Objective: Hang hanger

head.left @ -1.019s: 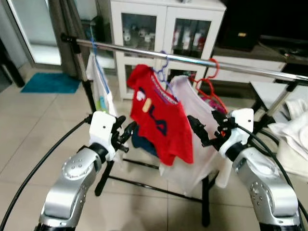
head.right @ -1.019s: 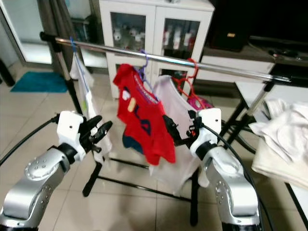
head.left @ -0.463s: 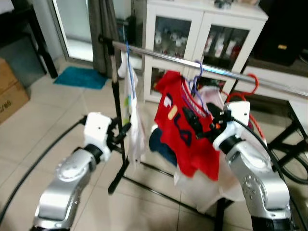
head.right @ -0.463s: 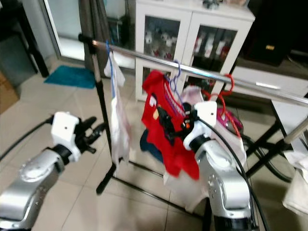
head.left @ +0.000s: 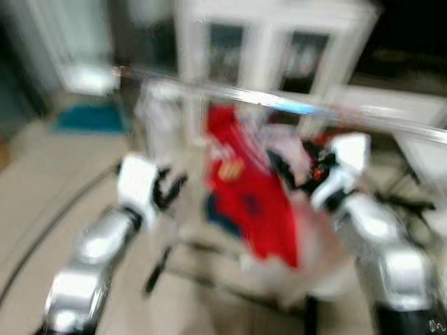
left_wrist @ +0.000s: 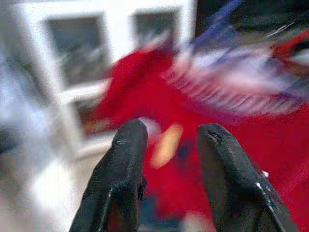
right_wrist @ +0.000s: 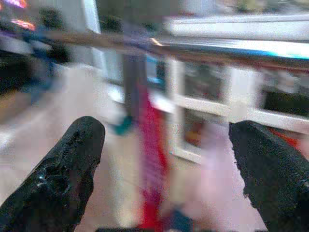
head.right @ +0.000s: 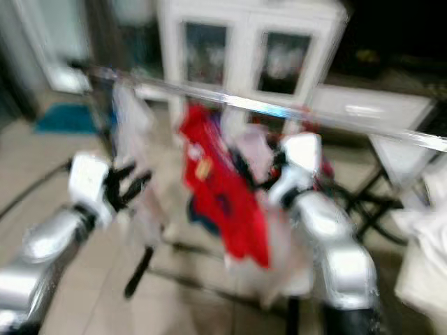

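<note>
Heavy blur. Both arms raised, elbows bent: left gripper (head.left: 170,190) beside red shirt (head.left: 248,202), fingers (left_wrist: 123,179) apart w/ nothing between. Right gripper (head.left: 292,167) at shirt's other side, fingers (right_wrist: 72,164) spread wide, empty; shirt's hanger hook, too blurred to trace, up at rail (head.left: 279,102).

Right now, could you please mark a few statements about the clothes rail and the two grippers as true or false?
1. A red shirt hangs from the metal rail. True.
2. The right gripper has its fingers shut tight. False: in the right wrist view its two black fingers stand wide apart with nothing between them.
3. The left gripper is clamped on the red shirt. False: its fingers are apart and the shirt hangs beyond them.
4. A white cabinet with glass doors stands behind the rail. True.
5. The floor is covered with dark carpet. False: the floor is pale.
</note>
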### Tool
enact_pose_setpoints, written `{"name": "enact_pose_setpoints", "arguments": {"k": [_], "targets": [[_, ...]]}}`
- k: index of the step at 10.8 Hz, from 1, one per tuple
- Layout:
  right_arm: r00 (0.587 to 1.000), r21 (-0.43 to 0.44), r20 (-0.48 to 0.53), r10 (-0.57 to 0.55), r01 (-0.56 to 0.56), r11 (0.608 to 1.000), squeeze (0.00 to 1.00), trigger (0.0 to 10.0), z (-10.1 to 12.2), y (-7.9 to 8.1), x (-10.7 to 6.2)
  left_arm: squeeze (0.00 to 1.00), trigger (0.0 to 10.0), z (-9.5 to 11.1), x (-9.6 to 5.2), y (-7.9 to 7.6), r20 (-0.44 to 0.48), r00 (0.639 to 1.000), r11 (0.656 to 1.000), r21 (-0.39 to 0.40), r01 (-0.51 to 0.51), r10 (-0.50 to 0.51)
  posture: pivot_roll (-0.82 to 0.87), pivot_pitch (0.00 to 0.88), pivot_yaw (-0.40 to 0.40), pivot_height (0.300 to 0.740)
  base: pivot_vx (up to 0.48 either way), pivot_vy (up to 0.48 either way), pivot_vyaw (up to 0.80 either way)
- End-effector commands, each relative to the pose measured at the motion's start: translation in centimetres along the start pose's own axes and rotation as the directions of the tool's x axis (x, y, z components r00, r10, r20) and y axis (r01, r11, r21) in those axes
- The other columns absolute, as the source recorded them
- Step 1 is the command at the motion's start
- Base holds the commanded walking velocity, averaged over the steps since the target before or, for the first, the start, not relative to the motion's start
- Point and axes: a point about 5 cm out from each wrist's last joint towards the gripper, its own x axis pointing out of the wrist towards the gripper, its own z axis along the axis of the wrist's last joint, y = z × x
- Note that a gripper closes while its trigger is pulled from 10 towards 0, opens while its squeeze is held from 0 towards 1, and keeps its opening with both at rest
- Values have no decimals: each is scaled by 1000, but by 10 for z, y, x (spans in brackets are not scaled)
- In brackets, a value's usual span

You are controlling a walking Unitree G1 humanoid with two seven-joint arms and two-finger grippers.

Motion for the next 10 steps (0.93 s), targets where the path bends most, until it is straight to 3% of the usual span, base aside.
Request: {"name": "enact_pose_setpoints", "arguments": {"k": [1, 3, 5, 7, 8, 9, 10], "targets": [[999, 10, 7, 33, -33, 999, 1000, 10000, 3, 6, 4, 0, 10000, 1, -6, 6, -6, 1000, 1000, 0, 16, -16, 42, 0, -42, 740, 0, 0, 0], [998, -52, -21, 56, -57, 997, 1000, 10000, 9, -7, -2, 0, 10000, 4, -6, 3, -24, 996, 996, -7, 90, -90, 37, 0, -38, 740, 0, 0, 0], [992, -125, -117, 57, -71, 990, 1000, 10000, 15, -34, -14, 0, 10000, 0, -6, -11, -57, 972, 974, -36, 224, -226, 22, 0, -34, 740, 0, 0, 0], [975, -115, -221, -5, -21, 993, 1000, 10000, 16, -54, -12, 0, 10000, 1, -6, -26, -84, 908, 912, -73, 405, -410, 18, 0, -40, 740, 0, 0, 0], [963, -108, -265, -54, 26, 994, 906, 10000, 13, -63, -10, 0, 10000, 2, -8, -29, -92, 882, 886, -84, 455, -462, 19, 0, -43, 740, 0, 0, 0], [951, -106, -299, -76, 46, 993, 0, 10000, 11, -68, -8, 0, 10000, 3, -9, -30, -97, 870, 875, -88, 476, -483, 19, 0, -42, 740, 0, 0, 0], [934, -126, -330, -139, 102, 987, 0, 10000, 7, -83, 6, 0, 10000, 2, -11, -32, -107, 850, 856, -101, 507, -516, 16, 0, -39, 740, 0, 0, 0]]}}
